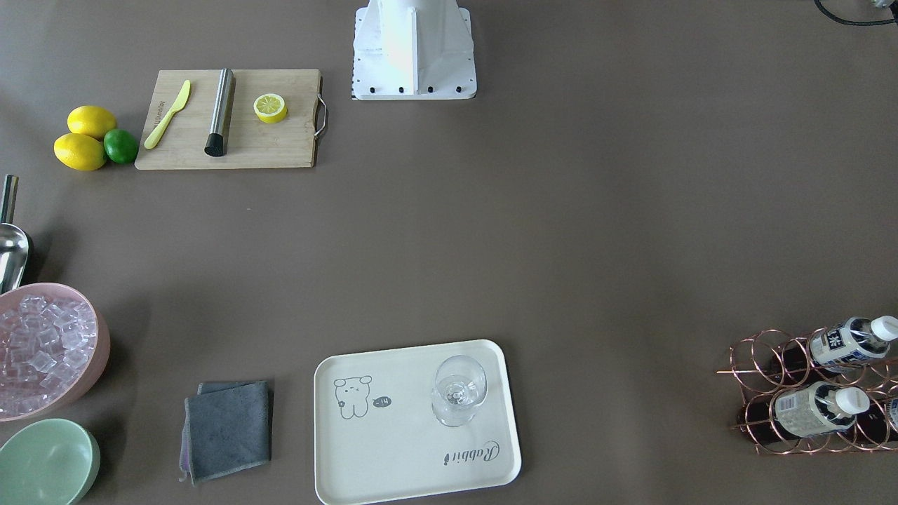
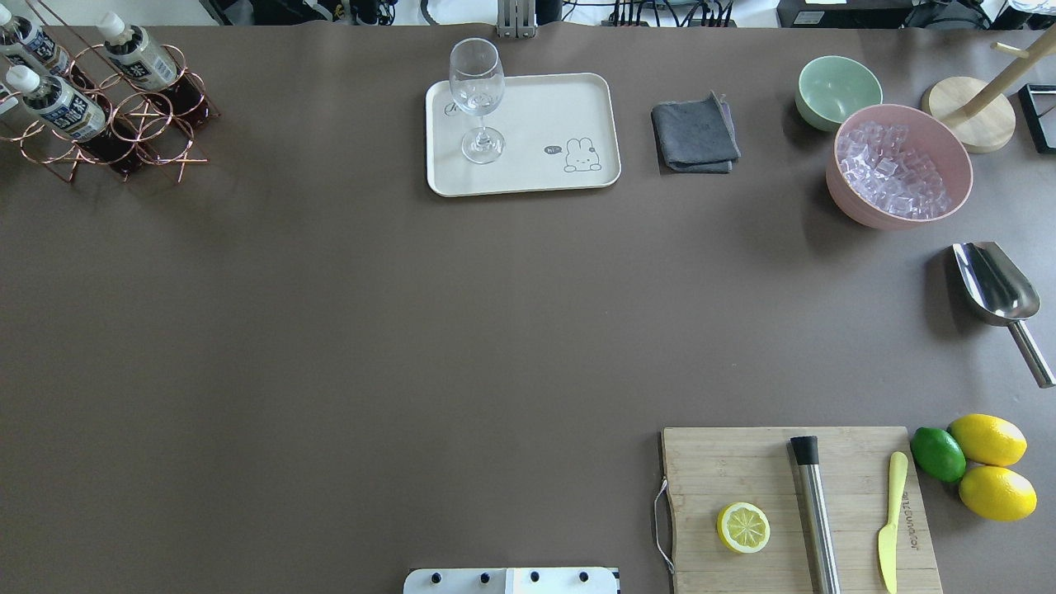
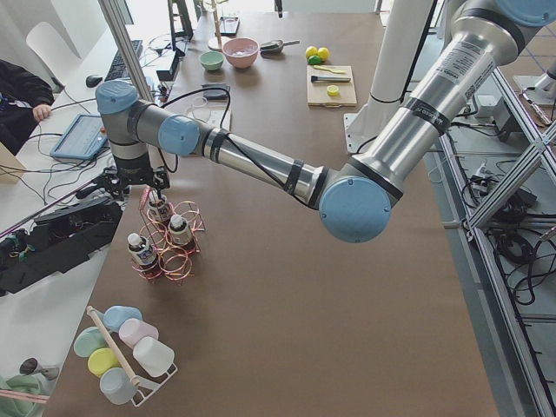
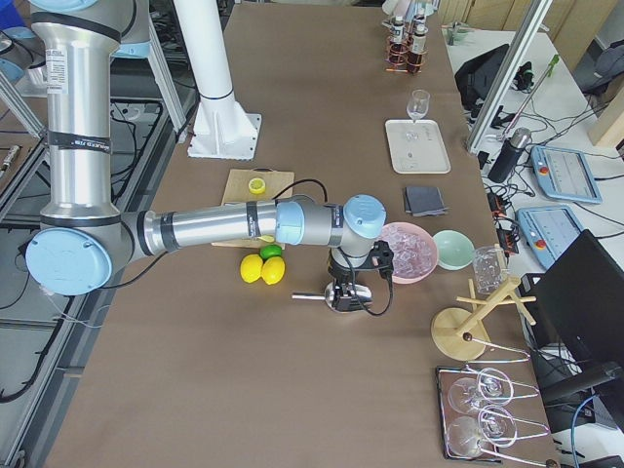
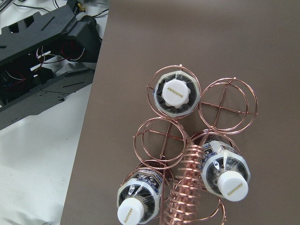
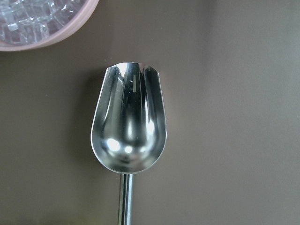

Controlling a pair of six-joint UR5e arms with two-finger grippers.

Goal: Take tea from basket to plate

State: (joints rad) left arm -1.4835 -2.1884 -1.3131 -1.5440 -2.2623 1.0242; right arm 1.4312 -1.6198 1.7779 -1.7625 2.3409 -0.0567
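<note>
Three tea bottles [image 2: 58, 107] with white caps stand in the copper wire basket [image 2: 140, 124] at the table's far left corner. The left wrist view looks straight down on their caps [image 5: 175, 93] and the basket's rings [image 5: 227, 103]. My left gripper [image 3: 148, 184] hovers just above the basket in the exterior left view; it is open. The cream plate [image 2: 528, 157] lies at the far middle with a clear glass [image 2: 477, 87] on it. My right gripper [image 4: 349, 291] hangs over a steel scoop [image 6: 129, 129]; it is open.
A pink bowl of ice [image 2: 899, 165], a green bowl [image 2: 837, 87] and a grey cloth [image 2: 695, 132] lie right of the plate. A cutting board [image 2: 792, 503] holds a lemon half, a steel rod and a yellow knife. Lemons and a lime [image 2: 938, 454] sit beside it.
</note>
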